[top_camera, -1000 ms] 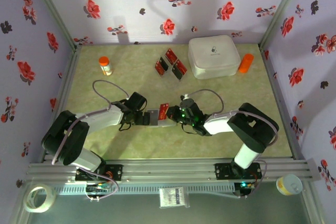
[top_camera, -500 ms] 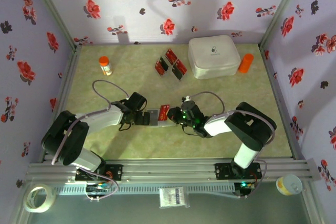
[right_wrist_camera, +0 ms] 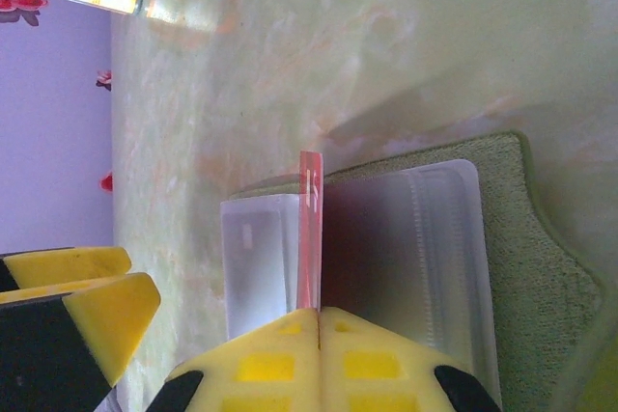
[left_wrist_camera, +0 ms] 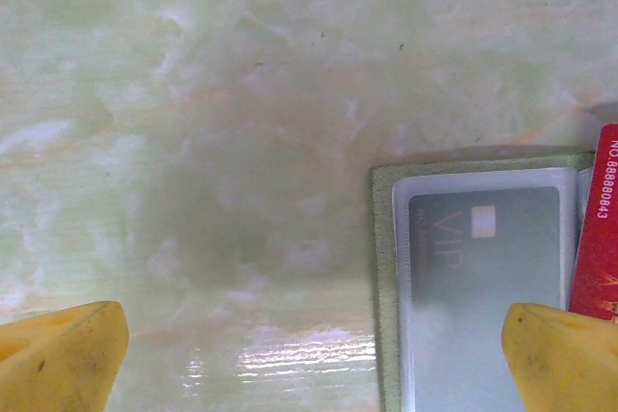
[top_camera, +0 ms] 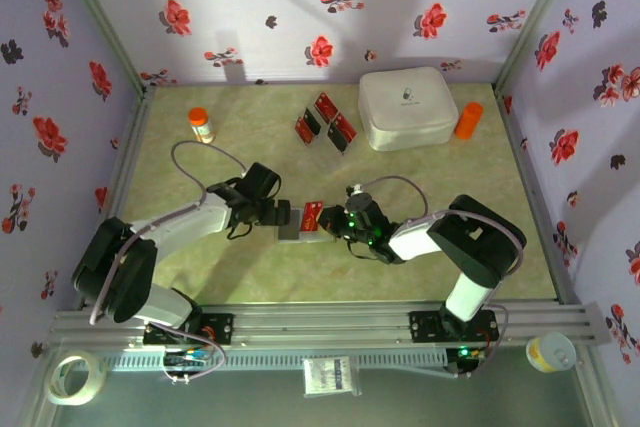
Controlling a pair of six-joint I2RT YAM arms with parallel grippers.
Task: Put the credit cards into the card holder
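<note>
Near the centre of the overhead view, over the open card holder (top_camera: pixel 289 231): left gripper (top_camera: pixel 281 214) spread wide, right gripper (top_camera: pixel 322 219) pinching one red card (top_camera: pixel 311 212). Upper centre, five more credit cards (top_camera: pixel 325 119) beside a white box (top_camera: pixel 405 107).

Left wrist view: yellow fingertips (left_wrist_camera: pixel 58 359) far apart in the bottom corners, card holder (left_wrist_camera: pixel 384 287) lower right.

Right wrist view: bottom centre, right gripper (right_wrist_camera: pixel 319 335) clamped on the upright red card (right_wrist_camera: pixel 310 229), set between the card holder's (right_wrist_camera: pixel 507 229) clear sleeves.

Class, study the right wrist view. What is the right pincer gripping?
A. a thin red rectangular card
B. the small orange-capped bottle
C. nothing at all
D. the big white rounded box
A: the right pincer is shut on the thin red rectangular card, which it holds edge-on over the clear sleeves of the open olive-green fabric card holder.
</note>
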